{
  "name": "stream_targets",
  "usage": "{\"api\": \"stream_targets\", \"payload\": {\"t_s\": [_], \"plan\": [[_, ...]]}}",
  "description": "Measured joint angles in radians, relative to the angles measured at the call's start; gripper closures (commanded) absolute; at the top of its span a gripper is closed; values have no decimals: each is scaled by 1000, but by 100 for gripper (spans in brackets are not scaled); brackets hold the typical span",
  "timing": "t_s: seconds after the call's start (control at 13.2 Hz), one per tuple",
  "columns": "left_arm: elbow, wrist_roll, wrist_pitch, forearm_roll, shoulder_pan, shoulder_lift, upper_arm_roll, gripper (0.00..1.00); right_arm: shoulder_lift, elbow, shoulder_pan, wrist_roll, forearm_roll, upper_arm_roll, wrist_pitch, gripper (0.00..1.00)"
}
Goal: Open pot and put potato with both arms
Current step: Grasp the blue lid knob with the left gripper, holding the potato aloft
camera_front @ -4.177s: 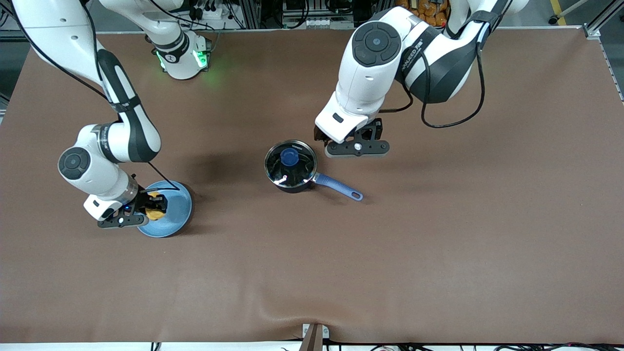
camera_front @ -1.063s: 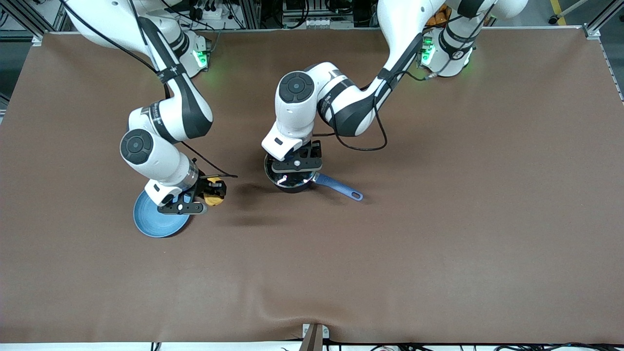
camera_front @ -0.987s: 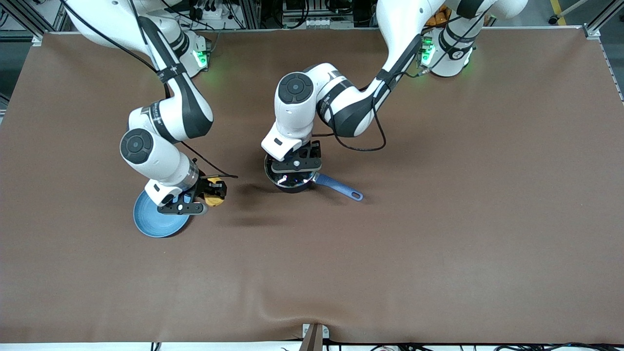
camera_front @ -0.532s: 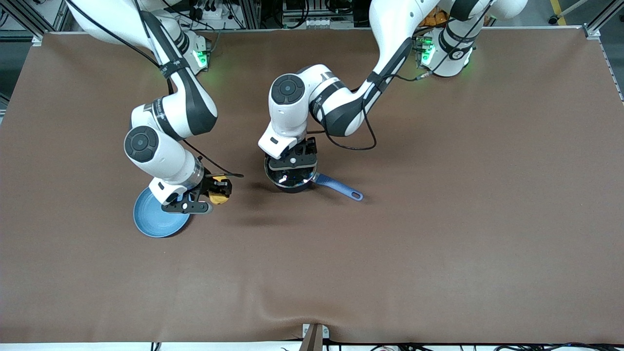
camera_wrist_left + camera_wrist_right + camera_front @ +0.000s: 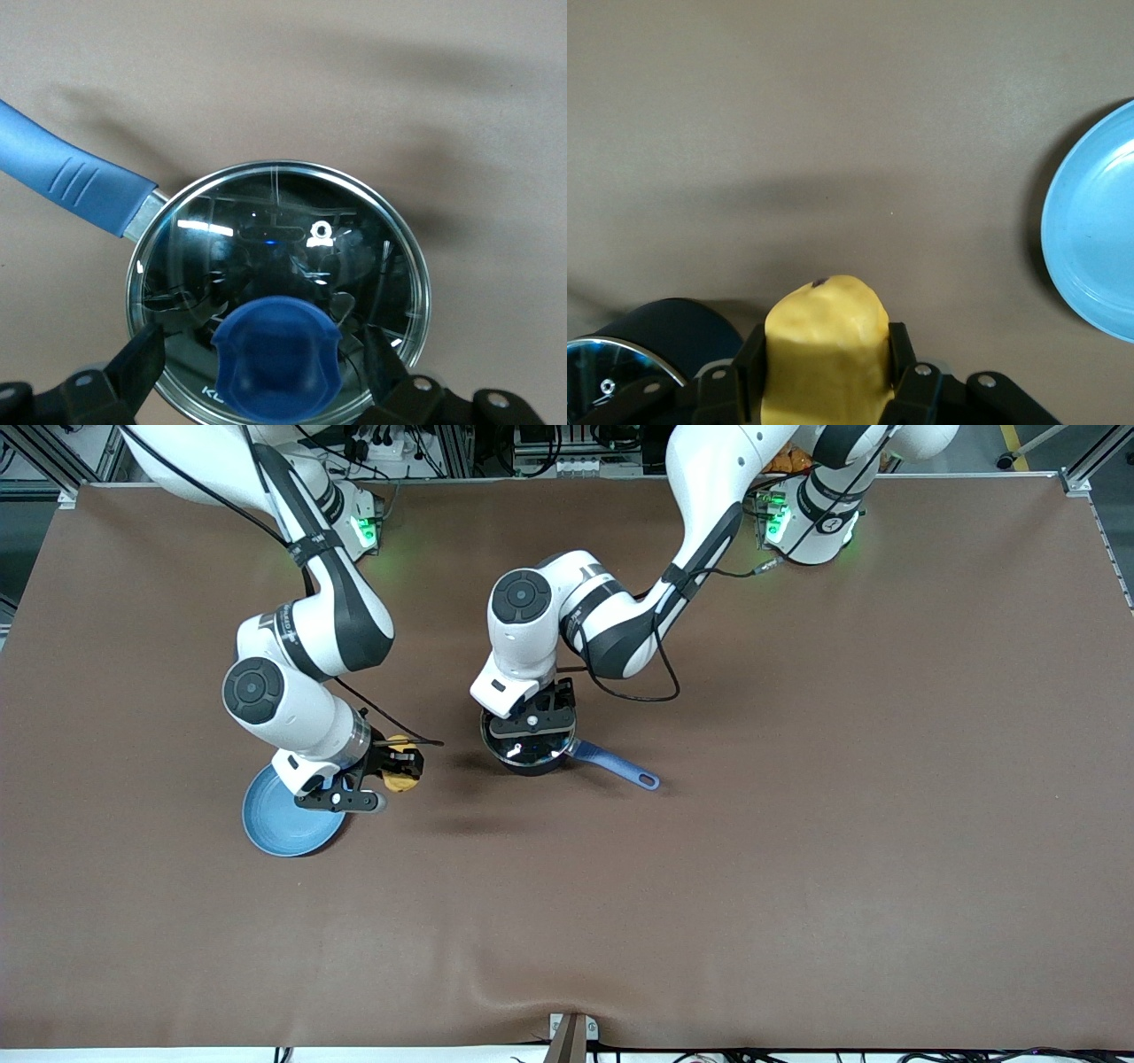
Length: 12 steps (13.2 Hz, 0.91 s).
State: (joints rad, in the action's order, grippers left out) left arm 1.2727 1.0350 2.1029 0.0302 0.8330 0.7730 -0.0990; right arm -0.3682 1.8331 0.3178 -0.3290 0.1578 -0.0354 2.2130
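Straddling the blue knob [image 5: 276, 356], the left gripper's [image 5: 266, 372] fingers [image 5: 142, 359] stand spread on either side of it at the bottom of the left wrist view, not yet gripping. To do this step well, they should pinch the knob squarely at its waist and then lift straight up, so the glass lid [image 5: 279, 283] clears the rim without dragging the pot [image 5: 529, 746], which sits just above centre in the front view.

The right gripper [image 5: 390, 766], at centre left of the front view, is clenched on the potato [image 5: 826, 350] and holds it in the air over bare tabletop [image 5: 797, 824], between the light-blue plate [image 5: 283, 828] and the pot.

With the lid on, the pot's contents cannot be judged through the reflections. The plate carries nothing.
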Motion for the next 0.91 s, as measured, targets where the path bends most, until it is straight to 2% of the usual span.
{"api": "stream_targets", "payload": {"t_s": [0.08, 0.38, 0.46, 0.53, 0.61, 0.68, 0.91], "plan": [[0, 0, 1, 0, 0, 0, 0, 37, 0, -3, 0, 0, 0, 0, 0, 100], [0, 1, 9, 0, 1, 4, -1, 37, 0, -18, 1, -4, 2, -1, -32, 100], [0, 3, 9, 0, 1, 5, -1, 41, 0, -21, 1, -6, 2, -1, -37, 100], [0, 6, 10, 0, 1, 5, -1, 57, 0, -22, 1, -6, 2, -1, -40, 100], [0, 6, 10, 0, 1, 5, -1, 82, 0, -23, 1, -7, 3, -1, -41, 100], [-1, 7, 10, 0, 1, 5, -1, 98, 0, -23, 1, -8, 3, -1, -42, 100], [-3, 8, 14, 0, 1, 5, 0, 100, 0, -29, 3, -21, 3, -1, -45, 100]]}}
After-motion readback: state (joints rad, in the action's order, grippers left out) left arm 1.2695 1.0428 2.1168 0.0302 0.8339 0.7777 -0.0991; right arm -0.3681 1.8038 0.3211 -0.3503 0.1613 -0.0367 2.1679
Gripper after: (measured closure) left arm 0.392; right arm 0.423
